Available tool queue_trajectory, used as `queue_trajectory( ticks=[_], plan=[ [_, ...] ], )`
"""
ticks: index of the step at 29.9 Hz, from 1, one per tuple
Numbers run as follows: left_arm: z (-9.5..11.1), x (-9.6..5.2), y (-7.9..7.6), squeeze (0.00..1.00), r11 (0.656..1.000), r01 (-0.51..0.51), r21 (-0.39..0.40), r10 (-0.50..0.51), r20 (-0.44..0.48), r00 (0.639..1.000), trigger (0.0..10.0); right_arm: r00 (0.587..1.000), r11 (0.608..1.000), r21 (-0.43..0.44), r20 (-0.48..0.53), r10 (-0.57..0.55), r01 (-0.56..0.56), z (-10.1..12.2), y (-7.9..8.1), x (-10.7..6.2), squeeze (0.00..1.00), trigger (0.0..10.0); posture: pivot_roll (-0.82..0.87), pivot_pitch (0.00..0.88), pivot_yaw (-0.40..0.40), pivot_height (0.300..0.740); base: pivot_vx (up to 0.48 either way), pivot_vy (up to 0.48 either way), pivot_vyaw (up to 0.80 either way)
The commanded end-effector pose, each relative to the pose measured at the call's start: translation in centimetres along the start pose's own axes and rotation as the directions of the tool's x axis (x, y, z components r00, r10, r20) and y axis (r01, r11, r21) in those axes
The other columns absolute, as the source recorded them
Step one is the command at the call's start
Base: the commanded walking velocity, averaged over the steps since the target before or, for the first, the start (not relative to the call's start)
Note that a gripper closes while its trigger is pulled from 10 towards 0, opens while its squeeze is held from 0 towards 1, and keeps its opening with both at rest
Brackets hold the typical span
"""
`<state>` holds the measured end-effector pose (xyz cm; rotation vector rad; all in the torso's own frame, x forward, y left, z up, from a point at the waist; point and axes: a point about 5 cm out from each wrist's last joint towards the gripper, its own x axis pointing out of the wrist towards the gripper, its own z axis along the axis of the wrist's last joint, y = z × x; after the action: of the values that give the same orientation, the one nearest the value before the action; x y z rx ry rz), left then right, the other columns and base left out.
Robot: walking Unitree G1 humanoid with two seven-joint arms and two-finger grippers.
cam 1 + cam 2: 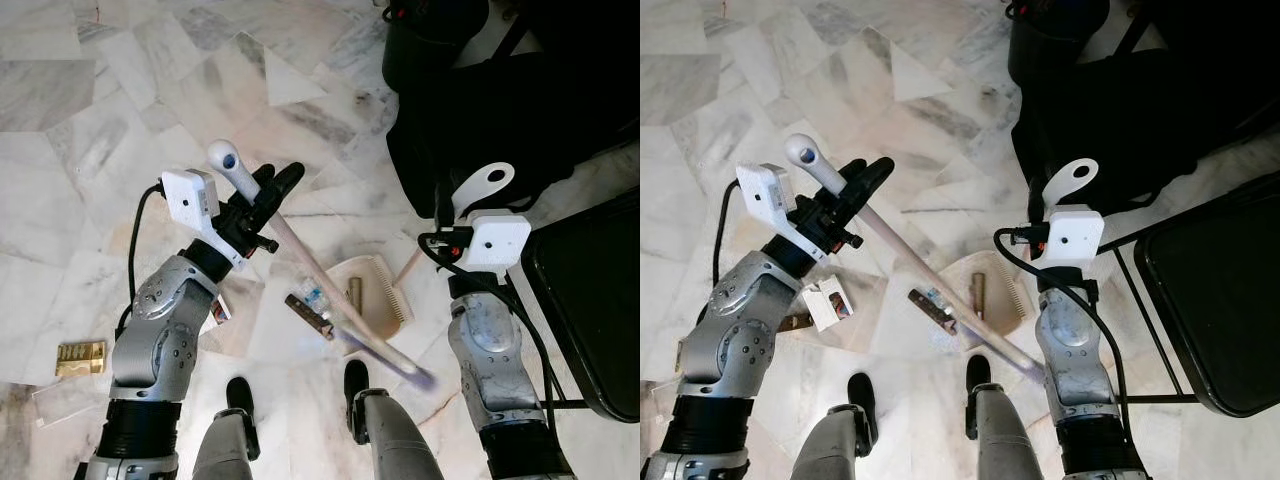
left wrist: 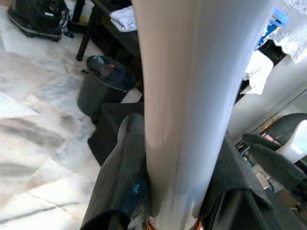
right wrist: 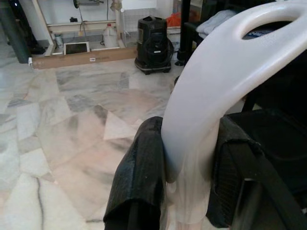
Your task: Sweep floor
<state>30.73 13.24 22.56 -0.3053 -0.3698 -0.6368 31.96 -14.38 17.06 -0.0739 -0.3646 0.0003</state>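
Left gripper (image 1: 262,192): clamping the broom handle (image 1: 300,255), which is slanting down to the floor. Right gripper (image 3: 184,158): clamping the dustpan handle (image 1: 487,183); dustpan (image 1: 375,295) resting on the marble, litter (image 1: 309,312) lying just beside. Risk: a hasty stroke flicking debris past the pan.

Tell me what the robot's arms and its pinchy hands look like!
Both arms are silver metal, scuffed, with round screw holes and ribbed black bands lower down. The left arm and the right arm each carry a white box-shaped camera at the wrist with a black cable looping out of it. The left gripper and the right gripper each have two long black fingers with a ribbed, rubbery surface.
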Motion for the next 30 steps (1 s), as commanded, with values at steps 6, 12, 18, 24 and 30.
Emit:
queue_trajectory(
  ticks=[6, 12, 18, 24, 30],
  plan=[
    [1.6, -0.2, -0.1, 0.00, 1.000, 0.006, 0.008, -0.006, 0.050, 0.999, 10.0, 0.998, 0.999, 0.044, -0.065, 0.021, -0.018, -1.3, 0.7, -0.2, 0.00, 10.0, 0.01, 0.529, -0.014, 0.740, 0.000, 0.000, 0.00],
    [3.2, 0.1, -0.6, 0.00, 0.996, 0.017, 0.086, -0.024, 0.079, 0.997, 10.0, 0.998, 0.998, 0.064, -0.060, -0.019, 0.023, -1.4, 0.2, 0.9, 0.00, 10.0, 0.02, 0.466, -0.003, 0.740, 0.000, 0.000, 0.00],
    [4.6, 0.4, -1.1, 0.00, 0.992, -0.001, 0.128, -0.016, 0.128, 0.992, 10.0, 0.997, 0.995, 0.086, -0.055, -0.047, 0.052, -1.5, -0.1, 1.7, 0.00, 10.0, 0.03, 0.405, 0.004, 0.740, 0.000, 0.000, 0.00],
    [6.1, 0.5, -0.7, 0.00, 0.962, -0.083, 0.261, 0.035, 0.186, 0.982, 10.0, 0.994, 0.986, 0.127, -0.044, -0.100, 0.105, -1.4, -0.8, 2.6, 0.00, 10.0, 0.04, 0.328, 0.011, 0.740, 0.000, 0.000, 0.00],
    [7.2, 0.3, -0.4, 0.00, 0.909, -0.137, 0.393, 0.055, 0.213, 0.976, 10.0, 0.990, 0.981, 0.137, -0.008, -0.140, 0.140, -0.6, -1.3, 3.5, 0.00, 10.0, 0.04, 0.275, 0.014, 0.740, 0.000, 0.000, 0.00]
  ],
)
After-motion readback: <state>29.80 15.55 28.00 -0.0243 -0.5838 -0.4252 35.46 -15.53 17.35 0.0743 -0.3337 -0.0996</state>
